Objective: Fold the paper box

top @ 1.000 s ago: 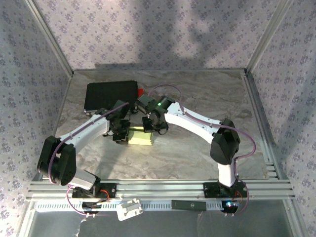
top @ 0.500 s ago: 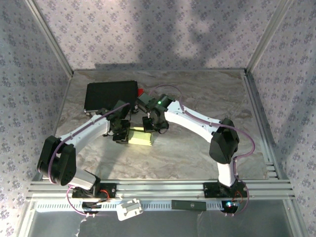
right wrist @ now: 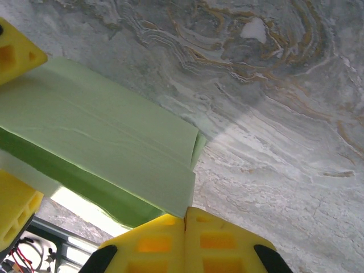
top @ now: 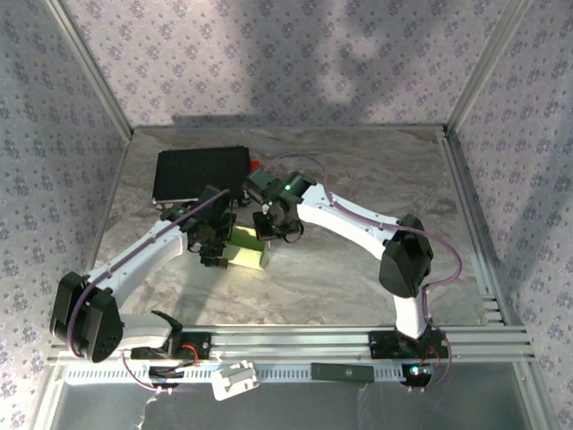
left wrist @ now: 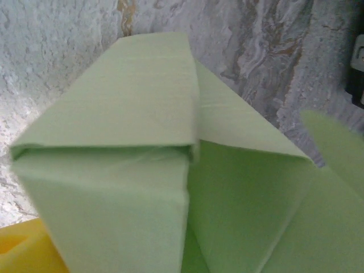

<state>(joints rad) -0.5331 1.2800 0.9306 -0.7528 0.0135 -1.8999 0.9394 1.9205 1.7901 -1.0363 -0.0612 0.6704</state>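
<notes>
The paper box (top: 249, 257), pale green and partly folded, is held above the marble table between the two grippers. My left gripper (top: 218, 253) is at its left end. In the right wrist view its yellow fingers (right wrist: 12, 52) stand wide apart, above and below the box (right wrist: 102, 136). Up close in the left wrist view, the box (left wrist: 125, 114) has a closed flat end and a loose flap on the right; one yellow finger (left wrist: 23, 250) shows at the lower left. My right gripper (right wrist: 186, 213) is shut, its tips touching the box's near corner, also (top: 267, 235).
A black rectangular case (top: 201, 173) lies at the back left, a small red thing (top: 255, 166) beside it. The metal frame rail (top: 286, 340) runs along the near edge, and patterned walls enclose the table.
My left gripper's jaws have widened and the left arm has risen a little over the table. The box has shifted slightly left and nearer. The right gripper stays shut, moved a little left.
</notes>
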